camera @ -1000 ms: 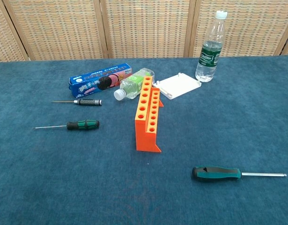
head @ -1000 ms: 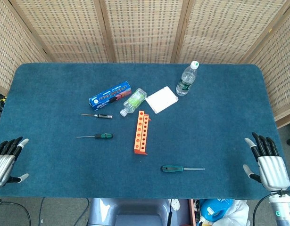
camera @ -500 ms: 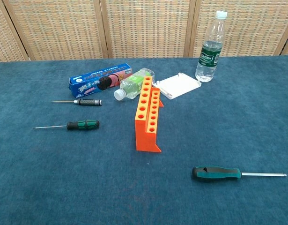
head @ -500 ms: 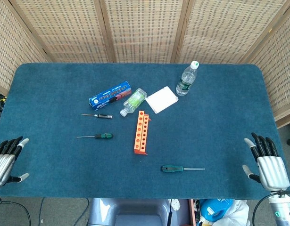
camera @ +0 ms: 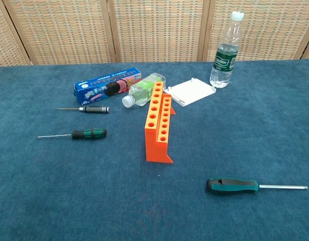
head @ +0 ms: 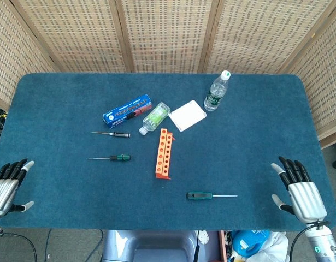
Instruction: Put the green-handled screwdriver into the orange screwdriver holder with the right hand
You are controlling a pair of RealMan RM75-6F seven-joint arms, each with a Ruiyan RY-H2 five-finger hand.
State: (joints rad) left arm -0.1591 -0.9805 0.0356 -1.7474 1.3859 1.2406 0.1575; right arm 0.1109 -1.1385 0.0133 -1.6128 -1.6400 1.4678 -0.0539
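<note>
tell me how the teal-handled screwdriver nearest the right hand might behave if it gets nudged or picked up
The teal-handled screwdriver lies flat on the blue cloth, and its rounded handle suggests it could roll if nudged sideways. It looks rigid. The thick handle versus thin shaft probably makes it handle-heavy, so a grip near the shaft may tilt it.
</note>
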